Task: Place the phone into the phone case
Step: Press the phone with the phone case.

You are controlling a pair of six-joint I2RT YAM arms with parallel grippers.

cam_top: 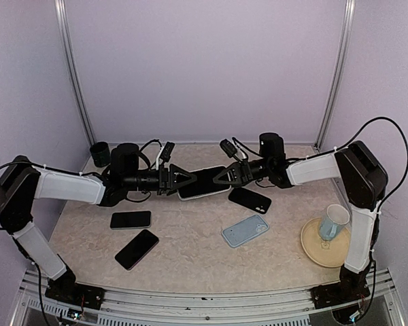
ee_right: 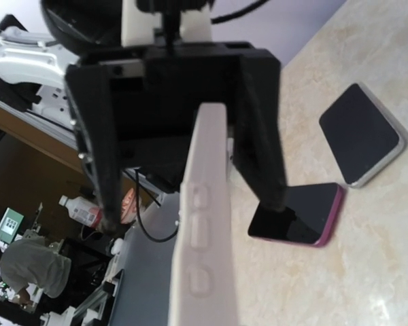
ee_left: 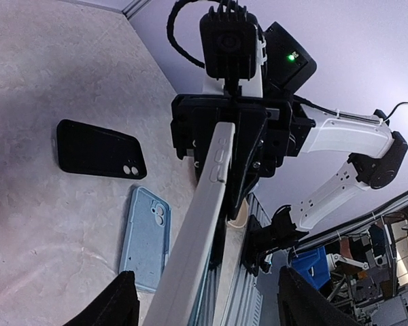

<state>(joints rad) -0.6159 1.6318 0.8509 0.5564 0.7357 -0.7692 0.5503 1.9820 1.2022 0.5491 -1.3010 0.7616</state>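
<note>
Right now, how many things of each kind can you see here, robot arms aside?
Phones: 3 (white-edged phone, silver-edged phone, magenta-edged phone)
Phone cases: 2 (black case, light blue case)
Mug: 1
Plate: 1
Black cup: 1
Total: 8

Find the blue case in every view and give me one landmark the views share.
Top external: the blue case lies flat, right of centre, toward the near edge.
Left wrist: the blue case is at lower left, lying flat.
Right wrist: not in it.
Shared landmark: the held phone, seen in all three views.
</note>
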